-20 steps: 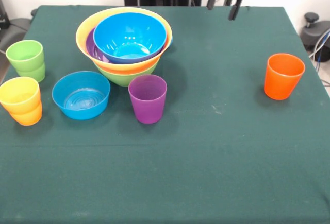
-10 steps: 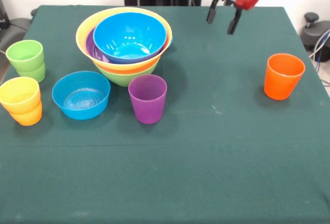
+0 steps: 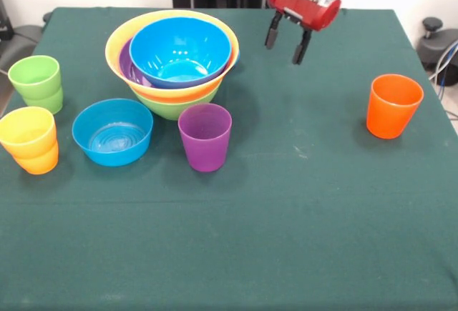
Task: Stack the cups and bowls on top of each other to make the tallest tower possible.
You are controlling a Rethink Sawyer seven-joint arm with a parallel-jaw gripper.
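The tower (image 3: 172,61) stands at the far left: a lime green bowl as base, then an orange layer, the yellow bowl, a purple bowl and the big blue bowl (image 3: 180,50) on top. A smaller flat-bottomed blue bowl (image 3: 112,131) sits in front of it. A purple cup (image 3: 205,136) stands beside that bowl. A green cup (image 3: 36,83) and a yellow cup stand at the left edge. A lone orange cup (image 3: 393,105) stands at the right. My gripper (image 3: 285,44) hangs open and empty above the table, right of the tower.
The dark green table (image 3: 286,211) ends close behind the tower. Black equipment (image 3: 438,43) sits off the table's right edge.
My gripper has come down and moved left, from the top edge toward the tower. It stays open and empty. Cups and bowls have not moved.
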